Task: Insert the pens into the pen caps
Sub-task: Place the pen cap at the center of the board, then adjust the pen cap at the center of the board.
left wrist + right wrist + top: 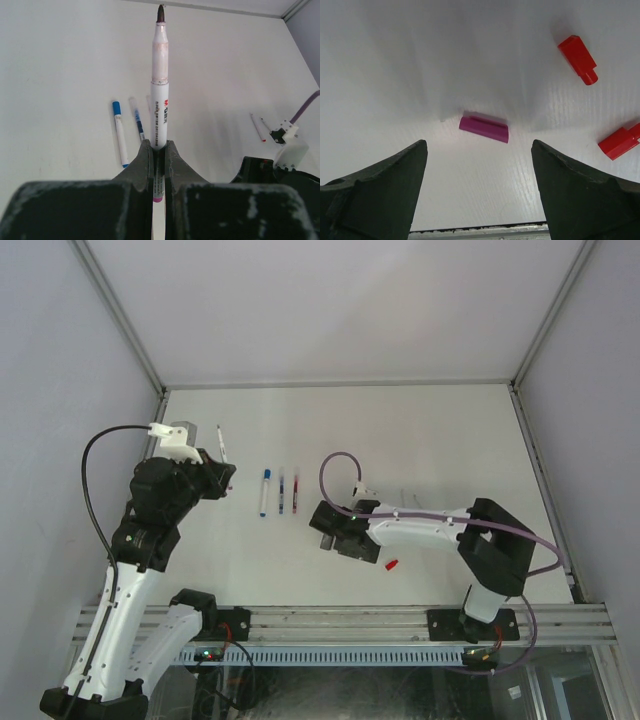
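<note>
White tabletop (pixel 430 430): three pens lie parallel, each running twelve to six, at nine o'clock from centre: a blue-topped pen (pixel 265 492), a thin blue pen (pixel 281 490) and a red pen (pixel 296 492). A red cap (pixel 392 564) lies at five o'clock. Close up, a magenta cap (pixel 484 128) lies flat, one red cap (pixel 577 59) at its one o'clock, another red cap (pixel 620 141) at three.

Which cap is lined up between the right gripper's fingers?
The magenta cap, framed by the open right gripper. Both red caps lie outside it, to the right in the wrist view.
</note>
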Controlling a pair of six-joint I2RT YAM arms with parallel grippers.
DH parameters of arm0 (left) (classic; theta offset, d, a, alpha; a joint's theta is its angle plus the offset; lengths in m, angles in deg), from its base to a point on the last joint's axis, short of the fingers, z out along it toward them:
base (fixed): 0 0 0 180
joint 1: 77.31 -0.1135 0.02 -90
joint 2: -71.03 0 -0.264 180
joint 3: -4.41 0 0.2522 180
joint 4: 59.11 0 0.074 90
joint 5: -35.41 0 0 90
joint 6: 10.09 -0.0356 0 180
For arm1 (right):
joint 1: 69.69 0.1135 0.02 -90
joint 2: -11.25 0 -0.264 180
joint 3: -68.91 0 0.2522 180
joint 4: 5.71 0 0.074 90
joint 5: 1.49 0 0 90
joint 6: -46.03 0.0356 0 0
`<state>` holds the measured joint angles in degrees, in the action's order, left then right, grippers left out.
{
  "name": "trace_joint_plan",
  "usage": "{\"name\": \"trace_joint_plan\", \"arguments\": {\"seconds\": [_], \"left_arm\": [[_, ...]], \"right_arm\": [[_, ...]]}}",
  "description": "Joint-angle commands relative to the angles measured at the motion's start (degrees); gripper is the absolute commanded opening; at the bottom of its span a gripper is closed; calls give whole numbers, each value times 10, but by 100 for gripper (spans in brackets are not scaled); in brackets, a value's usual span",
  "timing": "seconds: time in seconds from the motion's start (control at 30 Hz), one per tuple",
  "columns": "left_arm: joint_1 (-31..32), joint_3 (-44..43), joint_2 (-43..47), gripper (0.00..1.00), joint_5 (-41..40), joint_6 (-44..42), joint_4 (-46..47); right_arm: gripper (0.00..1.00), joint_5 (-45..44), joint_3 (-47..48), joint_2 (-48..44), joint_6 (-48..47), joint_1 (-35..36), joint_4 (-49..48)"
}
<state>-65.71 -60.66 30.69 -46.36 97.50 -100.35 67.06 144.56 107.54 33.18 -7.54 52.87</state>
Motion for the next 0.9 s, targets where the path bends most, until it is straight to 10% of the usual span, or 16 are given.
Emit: {"name": "trace_joint_plan", "arguments": {"seconds": [0.0, 0.87], "left_arm": [[-5, 16, 7, 0, 12, 9, 31], [-8, 16, 4, 0, 13, 10, 31]], "right_arm": [[84, 23, 20, 21, 29, -20, 14], [59, 56, 20, 72, 19, -50, -14]]}}
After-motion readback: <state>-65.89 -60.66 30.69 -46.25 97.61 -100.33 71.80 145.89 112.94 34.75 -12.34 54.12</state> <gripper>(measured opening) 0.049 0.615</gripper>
